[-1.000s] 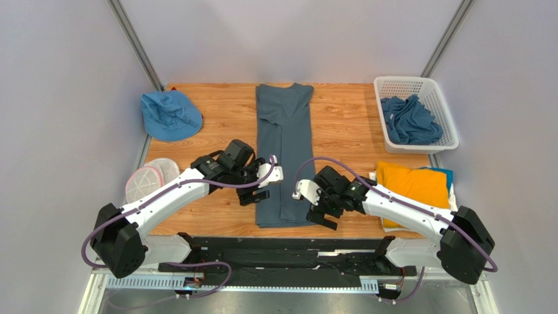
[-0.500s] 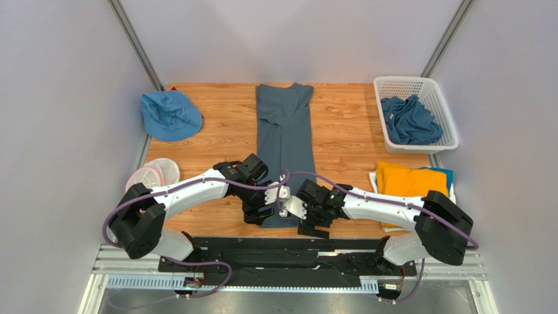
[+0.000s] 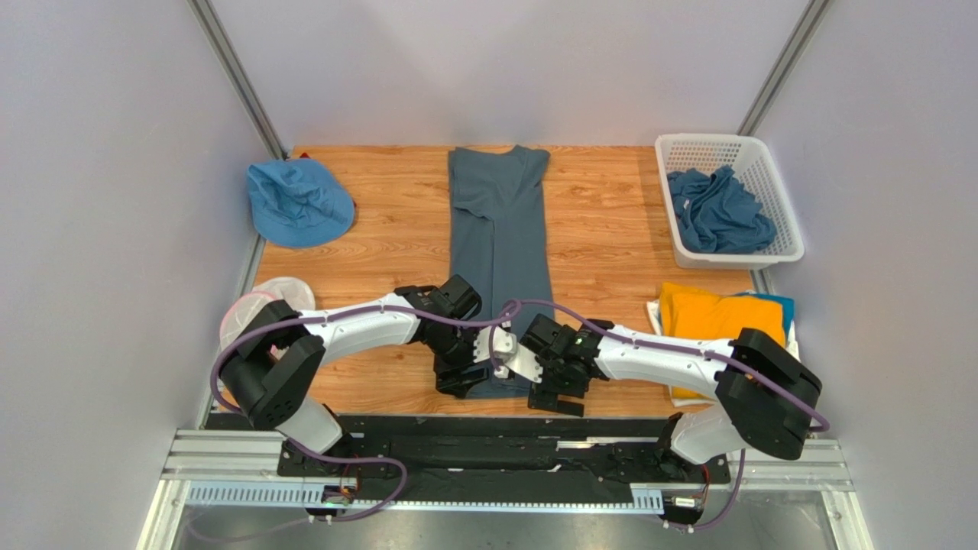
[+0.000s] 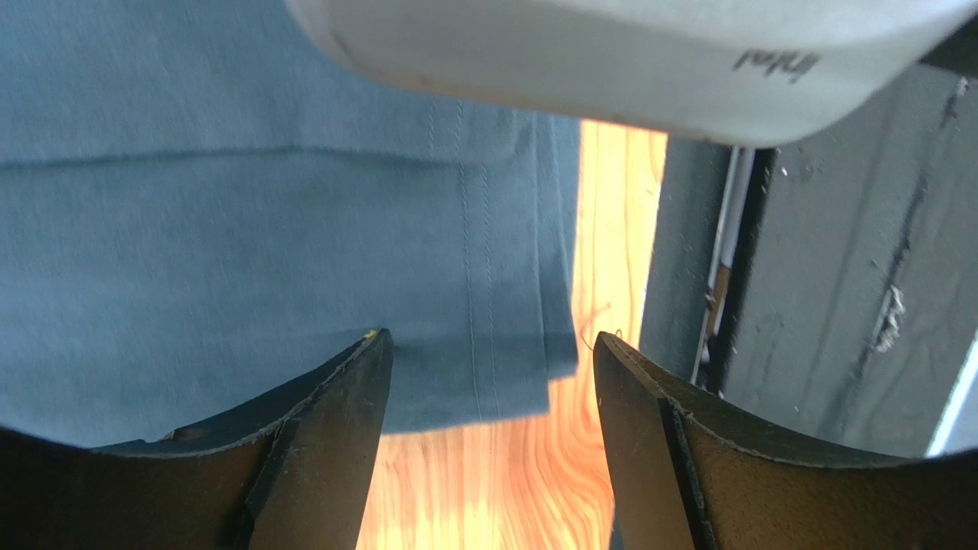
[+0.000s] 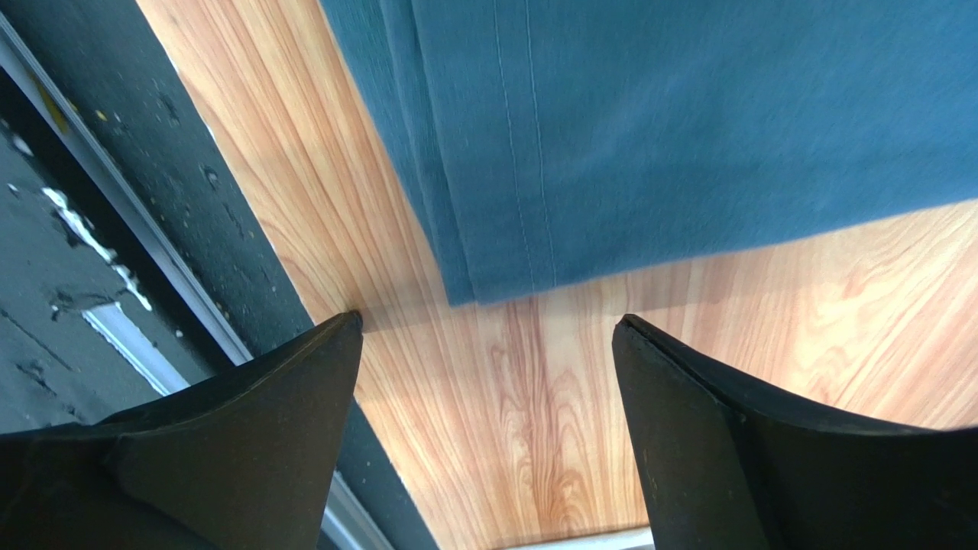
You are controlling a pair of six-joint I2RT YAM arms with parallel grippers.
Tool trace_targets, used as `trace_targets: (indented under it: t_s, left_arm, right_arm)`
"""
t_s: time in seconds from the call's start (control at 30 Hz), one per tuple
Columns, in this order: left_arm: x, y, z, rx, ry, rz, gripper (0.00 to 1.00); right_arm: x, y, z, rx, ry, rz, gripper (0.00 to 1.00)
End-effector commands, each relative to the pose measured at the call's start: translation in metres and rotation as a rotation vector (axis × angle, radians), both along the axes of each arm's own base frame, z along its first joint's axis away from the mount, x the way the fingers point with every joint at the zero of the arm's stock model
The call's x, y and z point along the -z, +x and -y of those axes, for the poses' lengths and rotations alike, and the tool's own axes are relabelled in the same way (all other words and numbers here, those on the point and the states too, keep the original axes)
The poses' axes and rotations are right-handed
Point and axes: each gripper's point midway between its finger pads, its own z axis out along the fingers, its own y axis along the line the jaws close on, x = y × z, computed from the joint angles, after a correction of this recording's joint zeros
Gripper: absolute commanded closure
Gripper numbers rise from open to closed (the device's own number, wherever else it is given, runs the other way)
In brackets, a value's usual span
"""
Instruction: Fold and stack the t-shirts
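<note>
A dark slate-blue t-shirt lies folded into a long strip down the middle of the table. My left gripper hangs open over its near left corner, and the hem shows between and beyond the fingers. My right gripper hangs open over the near right corner, its fingers above bare wood. A folded mustard-yellow t-shirt lies on a stack at the right with a bright blue one under it. More slate-blue shirts fill the basket.
A white basket stands at the back right. A bright blue hat lies at the back left. A white mesh pouch with pink edging lies at the left edge. The black rail runs along the near table edge.
Both grippers have moved toward the near end of the strip. The shirt has not moved.
</note>
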Motion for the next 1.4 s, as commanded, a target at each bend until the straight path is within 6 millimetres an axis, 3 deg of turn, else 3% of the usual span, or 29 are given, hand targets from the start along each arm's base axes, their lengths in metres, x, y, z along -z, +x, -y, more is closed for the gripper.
trace_targets:
  t_s: [0.0,0.17,0.3,0.5,0.57,0.7,0.93,1.37]
  left_arm:
    - [0.022,-0.002,0.0,0.014,0.095,0.013,0.27]
    - [0.028,0.004,-0.006,-0.021,0.148,0.046,0.29]
    - [0.033,0.008,-0.01,-0.039,0.187,0.053,0.37]
    - [0.045,0.008,-0.035,-0.029,0.278,0.092,0.43]
    - [0.044,0.006,-0.037,-0.025,0.288,0.085,0.52]
    - [0.042,0.001,-0.044,-0.023,0.311,0.067,0.6]
    - [0.038,-0.004,-0.046,-0.046,0.348,0.021,0.99]
    - [0.039,-0.007,-0.035,0.02,0.355,-0.054,1.0]
  right_arm:
    - [-0.006,0.029,-0.029,-0.059,0.09,0.126,0.16]
    - [-0.006,0.032,-0.029,-0.056,0.113,0.13,0.17]
    - [-0.004,0.032,-0.027,-0.062,0.115,0.13,0.19]
    - [-0.005,0.034,-0.018,-0.07,0.128,0.137,0.19]
    - [-0.004,0.033,-0.013,-0.067,0.124,0.137,0.19]
    - [-0.004,0.03,-0.005,-0.069,0.118,0.138,0.19]
    - [-0.023,0.021,-0.007,-0.075,0.183,0.122,0.2]
    - [-0.054,0.039,-0.031,-0.099,0.314,0.247,0.22]
